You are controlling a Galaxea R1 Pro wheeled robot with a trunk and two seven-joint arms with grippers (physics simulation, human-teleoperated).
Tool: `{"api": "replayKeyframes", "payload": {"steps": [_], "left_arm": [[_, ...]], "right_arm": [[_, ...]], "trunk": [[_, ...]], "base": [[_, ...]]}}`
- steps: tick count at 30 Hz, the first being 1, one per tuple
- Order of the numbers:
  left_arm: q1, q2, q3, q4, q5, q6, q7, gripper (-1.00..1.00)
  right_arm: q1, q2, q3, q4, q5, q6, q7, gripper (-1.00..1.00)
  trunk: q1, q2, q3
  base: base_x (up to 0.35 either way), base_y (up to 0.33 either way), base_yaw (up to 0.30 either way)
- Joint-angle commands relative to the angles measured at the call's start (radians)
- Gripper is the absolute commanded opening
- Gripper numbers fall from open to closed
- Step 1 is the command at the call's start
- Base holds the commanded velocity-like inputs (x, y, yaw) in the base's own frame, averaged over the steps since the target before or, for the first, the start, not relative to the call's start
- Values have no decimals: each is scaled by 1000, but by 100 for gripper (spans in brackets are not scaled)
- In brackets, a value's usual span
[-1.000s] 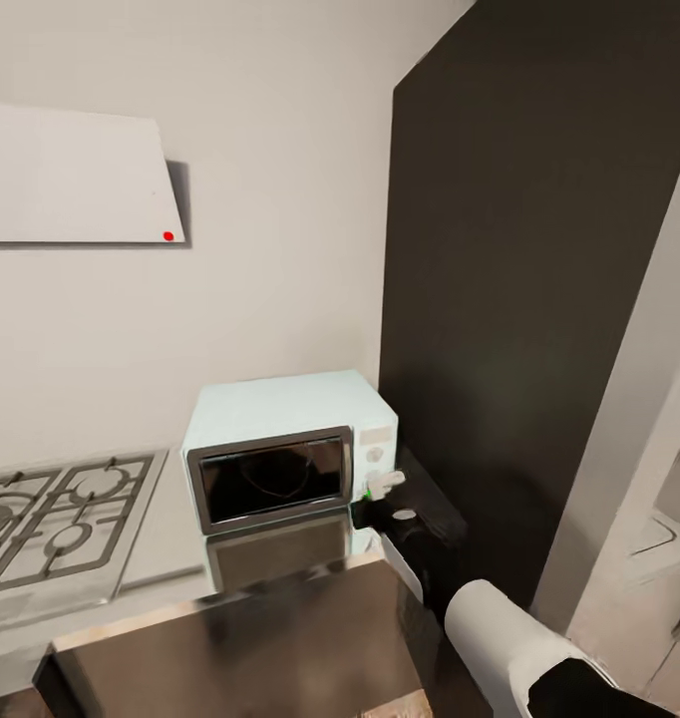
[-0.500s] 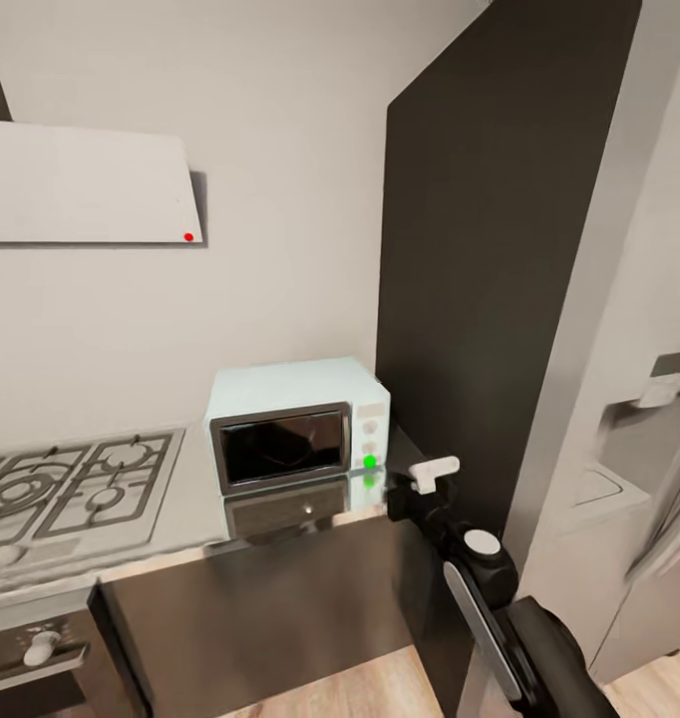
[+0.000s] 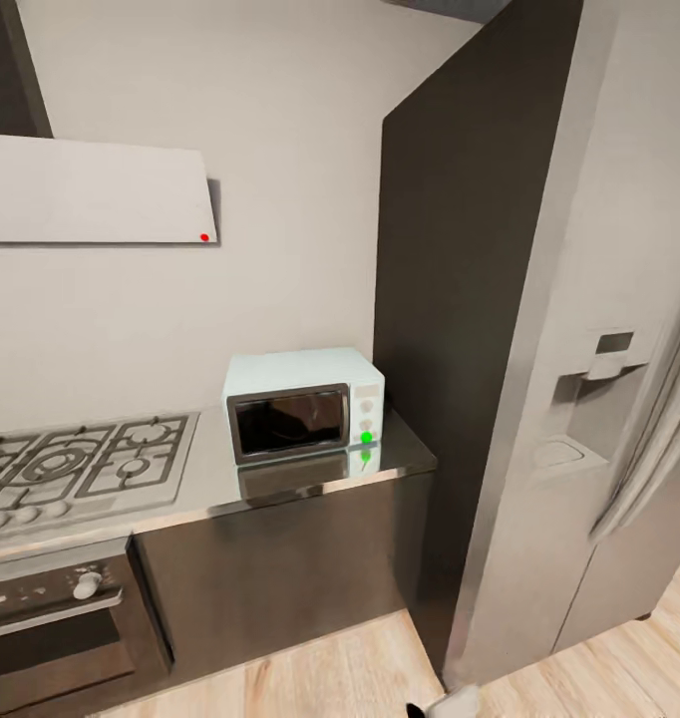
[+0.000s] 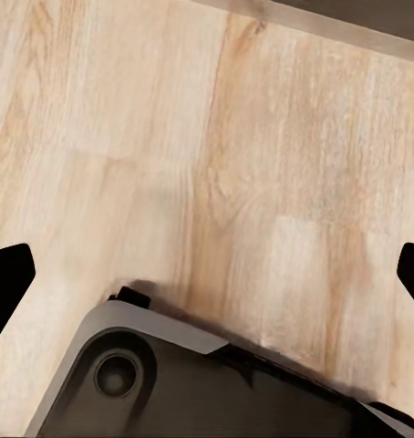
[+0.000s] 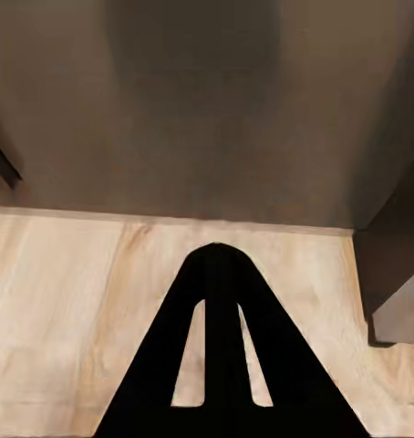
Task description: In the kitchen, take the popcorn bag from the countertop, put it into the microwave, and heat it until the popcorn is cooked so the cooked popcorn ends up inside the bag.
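Note:
The pale-blue microwave [image 3: 305, 404] stands at the right end of the steel countertop [image 3: 280, 491]. Its dark glass door is shut and a green light [image 3: 366, 437] glows on its white side panel. The popcorn bag and the popcorn are out of view, and I cannot make out what lies behind the dark glass. My left gripper [image 4: 207, 274] hangs open over the wood floor, its fingertips [image 4: 6, 283] far apart. My right gripper [image 5: 221, 265] is shut on nothing and points down at the floor by a dark cabinet front. A white bit of my right arm [image 3: 450, 703] shows at the head view's lower edge.
A gas hob [image 3: 81, 459] lies left of the microwave, with an oven [image 3: 51, 618] below and a white hood [image 3: 91, 189] above. A tall dark panel [image 3: 450, 299] and a steel fridge [image 3: 599, 399] stand to the right. My dark base [image 4: 198, 383] sits on the floor.
The head view has pulled back from the counter. My right arm left the microwave's side panel and dropped almost out of the picture. The green light, half hidden by the gripper before, now shows in full.

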Motion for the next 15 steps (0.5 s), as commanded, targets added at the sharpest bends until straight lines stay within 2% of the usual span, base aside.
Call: {"api": "replayKeyframes", "payload": {"steps": [1, 3, 5, 6, 8, 11, 13, 15], "left_arm": [[-3, -1, 5, -1, 12, 2, -10, 100], [-11, -1, 8, 5, 14, 2, -10, 100], [-14, -1, 10, 21, 18, 3, -8, 100], [-15, -1, 11, 33, 19, 3, -5, 100], [-16, 0, 13, 53, 20, 4, -2, 100], [-15, 19, 14, 86, 20, 5, 0, 100], [-16, 34, 14, 114, 20, 7, 0, 100], [-16, 46, 13, 148, 19, 14, 2, 100]], "right_arm": [[-1, 1, 1, 102, -9, -30, -7, -100], [-18, 5, -4, 278, -10, -85, -7, -100], [-24, 5, -6, 359, -12, -113, -7, -100], [-26, 5, -8, 386, -13, -123, -8, 100], [-27, 5, -12, 436, -16, -128, -10, 100], [-27, 5, -32, 505, -21, -128, -12, 100], [-28, 4, -76, 548, -23, -124, -18, 100], [-33, 1, -139, 618, -20, -95, -32, 100]], "trunk": [[0, -2, -1], [0, -2, -1], [0, -2, -1], [0, -2, -1], [0, -2, -1], [0, -2, -1], [0, -2, -1], [0, -2, -1]], "base": [[-298, 0, 0], [-121, 0, 0], [-35, 0, 0], [-14, 0, 0], [-5, 0, 0], [-1, 0, 0], [0, 0, 0], [0, 0, 0]]}}
